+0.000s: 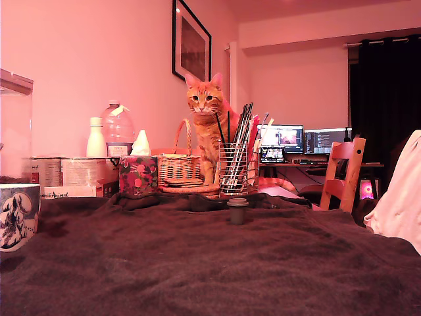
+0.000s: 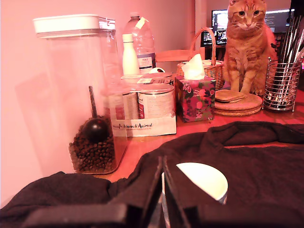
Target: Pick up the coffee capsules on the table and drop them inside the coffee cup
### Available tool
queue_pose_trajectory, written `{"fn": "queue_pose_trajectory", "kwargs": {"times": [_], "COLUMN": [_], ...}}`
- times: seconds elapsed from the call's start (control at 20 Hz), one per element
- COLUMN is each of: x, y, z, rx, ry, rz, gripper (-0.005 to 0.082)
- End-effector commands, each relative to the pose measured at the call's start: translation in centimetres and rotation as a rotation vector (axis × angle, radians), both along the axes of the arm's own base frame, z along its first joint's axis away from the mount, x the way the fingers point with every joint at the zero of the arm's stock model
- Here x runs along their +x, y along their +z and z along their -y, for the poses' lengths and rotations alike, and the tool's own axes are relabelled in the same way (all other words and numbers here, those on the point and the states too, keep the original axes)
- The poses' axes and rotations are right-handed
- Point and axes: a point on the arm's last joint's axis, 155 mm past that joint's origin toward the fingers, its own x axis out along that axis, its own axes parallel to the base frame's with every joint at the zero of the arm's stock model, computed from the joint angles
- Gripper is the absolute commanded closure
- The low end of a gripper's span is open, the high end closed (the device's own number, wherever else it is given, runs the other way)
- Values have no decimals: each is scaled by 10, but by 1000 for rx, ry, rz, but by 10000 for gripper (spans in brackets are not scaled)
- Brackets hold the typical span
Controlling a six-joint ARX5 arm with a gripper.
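1. Gripper (image 2: 162,199) shows only in the wrist view, dark fingers pressed almost together just above the coffee cup's (image 2: 204,181) white rim; closed, nothing between them.
2. Brown-clothed surface (image 1: 197,263) fills the lower part of the exterior view.
3. Coffee cup (image 1: 16,216) stands at that view's left edge.
4. Coffee capsule (image 1: 237,210) sits upright mid-surface, well apart from the cup, before the wire pen holder (image 1: 235,170).

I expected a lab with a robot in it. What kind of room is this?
Most likely someone's home, a lived-in room. An orange cat sits on a cloth-draped table, a framed picture hangs on the wall, and a desk with lit computer monitors stands at the back.
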Motion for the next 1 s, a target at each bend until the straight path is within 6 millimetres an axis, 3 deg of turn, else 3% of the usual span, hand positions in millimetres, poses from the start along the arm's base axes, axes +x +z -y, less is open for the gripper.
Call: {"fn": "queue_pose_trajectory", "kwargs": {"times": [0.0, 0.25, 0.5, 0.95], "x": [-6, -7, -15, -37], "y": [-36, -36, -31, -2], "z": [38, 41, 68, 117], "rx": [-41, -68, -108, -243], "ry": [-204, -219, -375, -637], "rz": [-143, -144, -137, -81], "gripper": [790, 790, 790, 790]}}
